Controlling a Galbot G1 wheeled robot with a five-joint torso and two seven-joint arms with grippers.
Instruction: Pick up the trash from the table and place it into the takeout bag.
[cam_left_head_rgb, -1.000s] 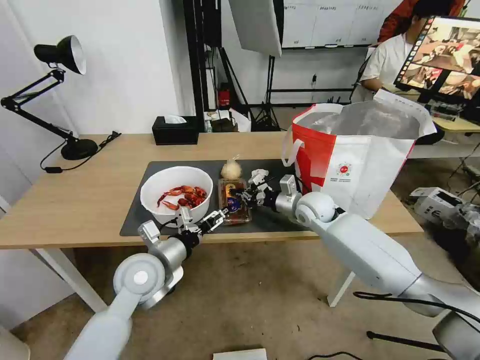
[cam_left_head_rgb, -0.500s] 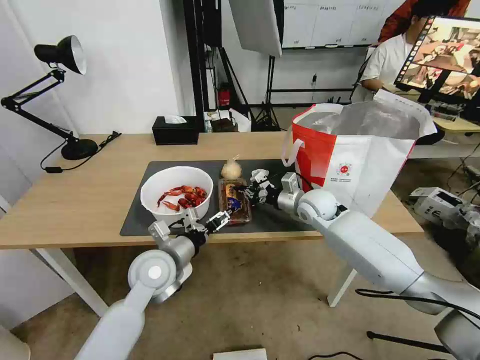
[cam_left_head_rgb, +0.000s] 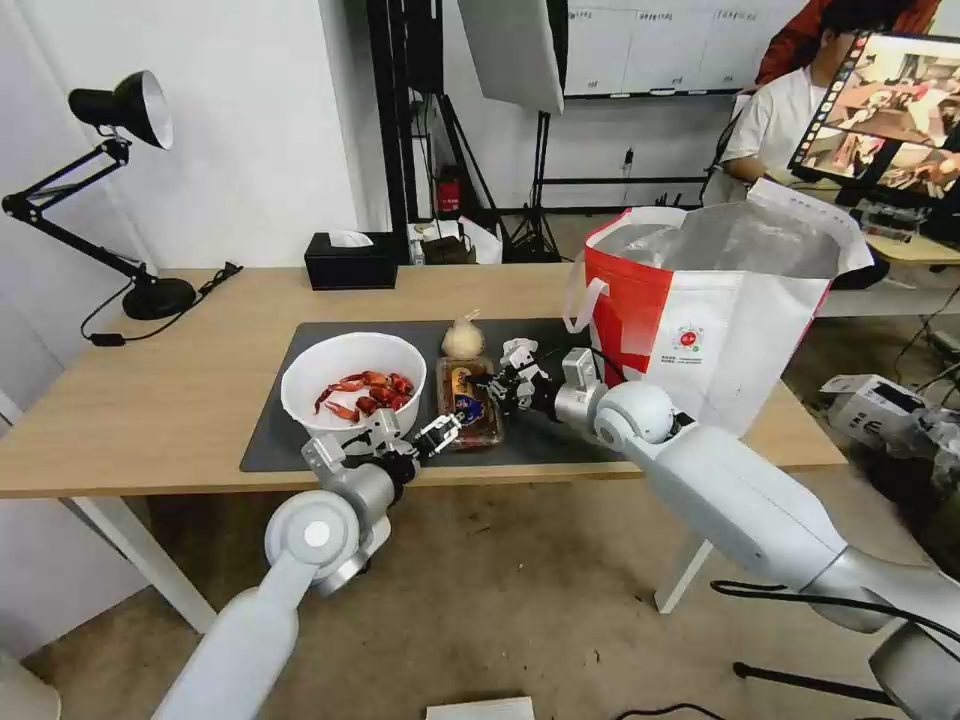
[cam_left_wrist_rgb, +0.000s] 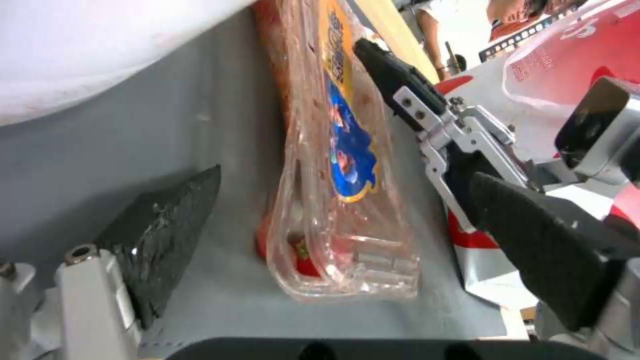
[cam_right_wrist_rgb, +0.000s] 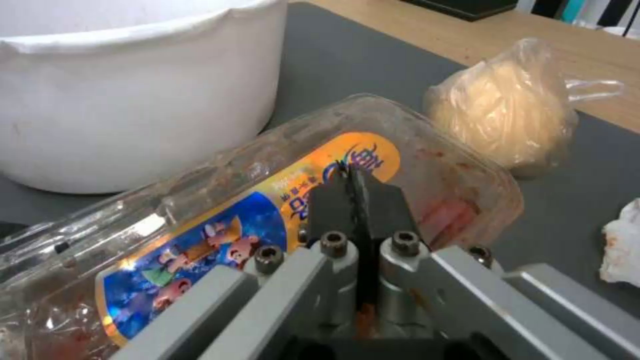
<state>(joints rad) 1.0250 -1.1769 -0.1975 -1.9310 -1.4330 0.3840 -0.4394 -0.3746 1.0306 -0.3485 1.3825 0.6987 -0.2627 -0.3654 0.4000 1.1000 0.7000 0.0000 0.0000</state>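
While the head view just has both arms crowded at the mat's (cam_left_head_rgb: 290, 420) front edge, the wrist cams tell more. The left gripper (cam_left_wrist_rgb: 333, 235) is spread wide, one finger on each side of the clear plastic trays (cam_left_wrist_rgb: 337, 165) without touching. The right gripper (cam_right_wrist_rgb: 355, 197) has its fingers pressed tight together, tips resting right on the trays' blue and orange label, nothing pinched that I can make out. The white bowl (cam_left_head_rgb: 352, 385) of crayfish shells sits just beside the trays, beige pouch (cam_right_wrist_rgb: 507, 117) behind them, crumpled tissue (cam_left_head_rgb: 517, 354) nearby, takeout bag (cam_left_head_rgb: 715, 310) standing at the table's (cam_left_head_rgb: 150, 400) right end.
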